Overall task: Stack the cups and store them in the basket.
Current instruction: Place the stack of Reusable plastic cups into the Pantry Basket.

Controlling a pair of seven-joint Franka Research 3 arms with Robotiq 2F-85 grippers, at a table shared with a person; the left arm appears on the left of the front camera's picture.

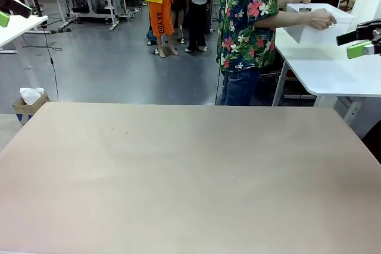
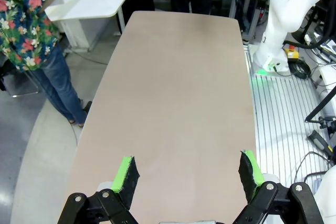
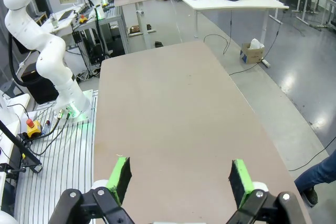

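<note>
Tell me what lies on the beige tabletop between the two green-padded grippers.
Nothing: the beige tabletop is bare in the front view, and beneath the open left gripper and open right gripper in the wrist views.

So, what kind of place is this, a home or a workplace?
Most likely a robotics lab or workshop, not a home. A white robot arm stands on a base beside the bare worktable, more white tables stand on a grey shop floor, and cables run across it.

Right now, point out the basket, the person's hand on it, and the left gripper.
basket [image 1: 309, 31], front view, its near side wall.
person's hand [image 1: 322, 21], front view, knuckles on the basket's rim.
left gripper [image 2: 189, 174], left wrist view, midway between its open fingertips.
</note>
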